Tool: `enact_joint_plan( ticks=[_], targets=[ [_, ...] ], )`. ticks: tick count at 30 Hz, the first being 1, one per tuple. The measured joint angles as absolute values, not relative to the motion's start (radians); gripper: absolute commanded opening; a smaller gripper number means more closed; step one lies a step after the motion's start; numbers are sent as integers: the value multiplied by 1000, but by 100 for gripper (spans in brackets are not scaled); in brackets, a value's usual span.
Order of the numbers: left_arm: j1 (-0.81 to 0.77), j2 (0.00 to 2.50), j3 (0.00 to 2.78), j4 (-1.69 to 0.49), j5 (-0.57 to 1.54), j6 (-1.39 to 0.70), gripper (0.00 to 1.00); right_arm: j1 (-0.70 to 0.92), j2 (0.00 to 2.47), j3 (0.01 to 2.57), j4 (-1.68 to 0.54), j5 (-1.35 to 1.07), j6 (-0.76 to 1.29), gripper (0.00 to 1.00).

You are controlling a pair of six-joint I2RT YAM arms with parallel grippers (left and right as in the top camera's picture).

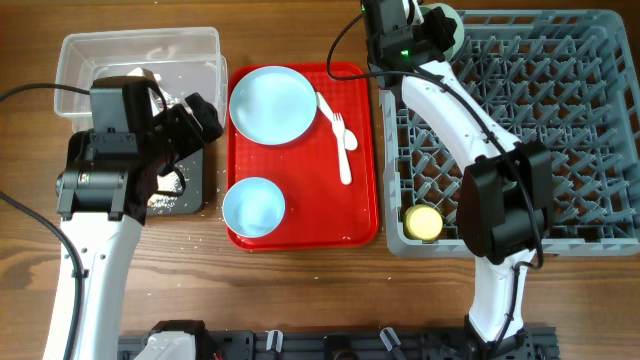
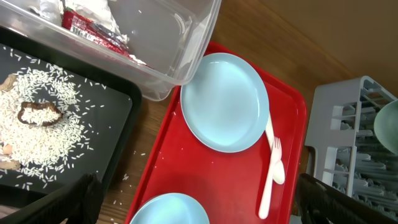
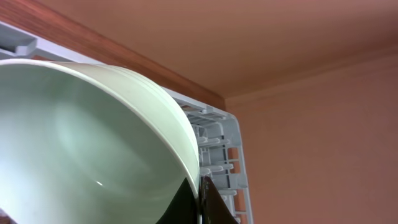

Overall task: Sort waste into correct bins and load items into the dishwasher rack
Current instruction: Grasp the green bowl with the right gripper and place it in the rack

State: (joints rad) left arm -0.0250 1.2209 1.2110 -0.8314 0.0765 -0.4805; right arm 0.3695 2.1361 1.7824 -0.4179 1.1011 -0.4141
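My right gripper (image 3: 200, 202) is shut on the rim of the pale green bowl (image 3: 87, 143) and holds it over the far left corner of the grey dishwasher rack (image 1: 560, 130); the bowl shows in the overhead view (image 1: 447, 22). A yellow cup (image 1: 423, 222) stands in the rack's near left corner. My left gripper (image 2: 199, 202) is open and empty above the black tray, near the red tray. The light blue plate (image 1: 272, 104), light blue bowl (image 1: 253, 206), white fork (image 1: 338, 122) and spoon (image 1: 344, 160) lie on the red tray. The red wrapper (image 2: 93, 34) lies in the clear tub (image 1: 140, 55). Food scraps (image 2: 38, 115) lie in the black tray.
White rice grains (image 2: 43, 118) cover the black tray, and a few lie on the wooden table (image 2: 127, 177) beside it. The left arm hides much of the black tray in the overhead view.
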Motion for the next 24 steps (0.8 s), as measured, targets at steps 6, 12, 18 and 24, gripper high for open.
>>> enact_joint_plan(
  ticks=[6,12,18,24],
  targets=[
    [-25,1221,1211,-831,76,-480,100,356,2143,1782,-411,1132,-387,4],
    [-25,1221,1211,-831,76,-480,100,352,2163,1782,-479,1143,-362,5],
    [-25,1221,1211,-831,76,-480,100,379,2163,1782,-516,1148,-352,11],
    [-25,1221,1211,-831,76,-480,100,408,2168,1782,-525,1146,-349,43]
  ],
)
